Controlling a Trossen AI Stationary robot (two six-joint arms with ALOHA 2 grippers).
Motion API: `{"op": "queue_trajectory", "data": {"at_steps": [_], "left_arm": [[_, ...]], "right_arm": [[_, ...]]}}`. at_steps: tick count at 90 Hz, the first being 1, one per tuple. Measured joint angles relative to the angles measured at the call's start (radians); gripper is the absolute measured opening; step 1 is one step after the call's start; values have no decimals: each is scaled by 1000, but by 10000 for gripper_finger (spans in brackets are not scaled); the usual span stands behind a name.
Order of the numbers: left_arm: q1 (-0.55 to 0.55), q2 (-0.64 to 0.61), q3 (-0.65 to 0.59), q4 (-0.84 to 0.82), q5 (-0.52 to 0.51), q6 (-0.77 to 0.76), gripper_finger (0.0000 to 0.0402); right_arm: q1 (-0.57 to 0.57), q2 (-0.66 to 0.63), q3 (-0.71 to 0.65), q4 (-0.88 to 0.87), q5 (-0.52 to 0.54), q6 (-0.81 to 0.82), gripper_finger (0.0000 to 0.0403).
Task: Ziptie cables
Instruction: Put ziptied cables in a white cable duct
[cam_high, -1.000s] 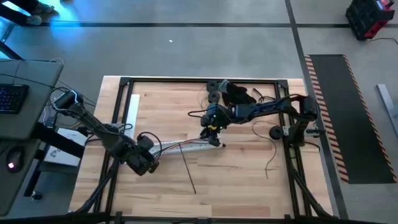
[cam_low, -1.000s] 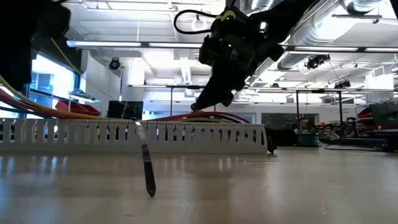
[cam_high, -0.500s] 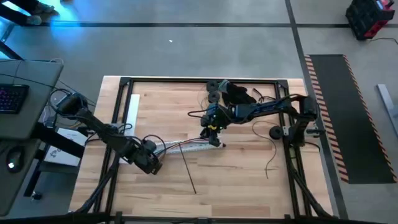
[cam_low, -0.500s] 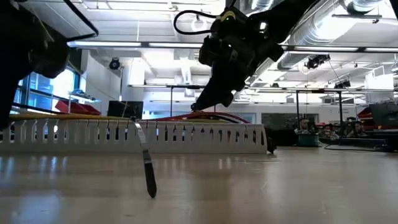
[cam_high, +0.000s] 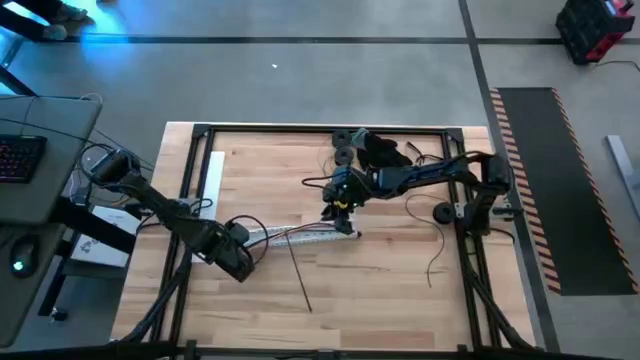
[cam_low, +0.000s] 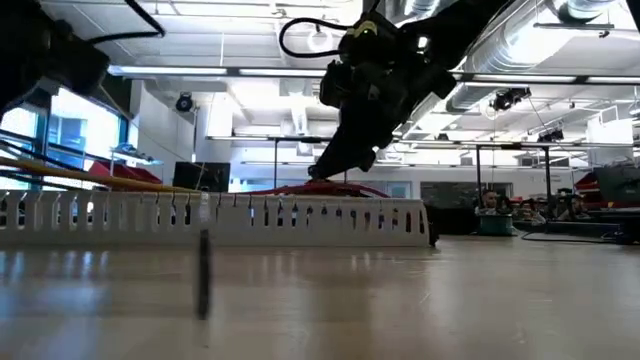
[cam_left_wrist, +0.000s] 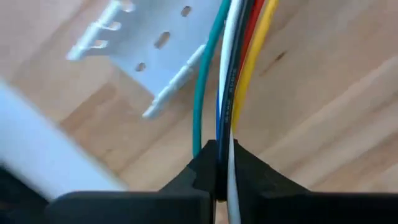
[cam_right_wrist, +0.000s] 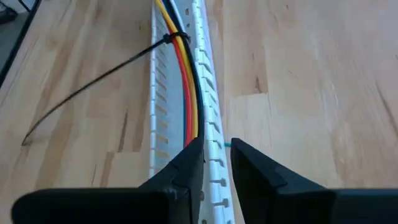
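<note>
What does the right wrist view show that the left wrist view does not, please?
Only the right wrist view shows the thin black zip tie looped around the bundle, its long tail trailing over the wooden table, and the right gripper, whose jaws stand open astride one wall of the channel. Only the left wrist view shows the left gripper shut on the wires. Both share the bundle of thin coloured cables and the white slotted plastic channel.

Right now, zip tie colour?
Black; the zip tie shows best in the right wrist view, looped around the cables.
</note>
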Motion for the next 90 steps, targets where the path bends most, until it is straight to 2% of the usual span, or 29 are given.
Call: {"op": "queue_trajectory", "data": {"at_steps": [31, 53, 63, 74, 90], "left_arm": [[1, -2, 43, -237, -1, 65, 1], [2, -4, 132, -388, -107, 92, 0], [3, -4, 135, -432, -116, 104, 0], [3, -4, 134, -429, -116, 126, 0], [3, -4, 134, -407, -116, 133, 0]], "right_arm": [[0, 0, 0, 0, 0, -20, 64], [0, 0, 0, -2, -7, -12, 64], [-8, -16, 0, -28, -46, 29, 68], [-21, -57, 0, -87, -131, 44, 97], [24, -82, -3, -265, -123, -71, 169]]}}
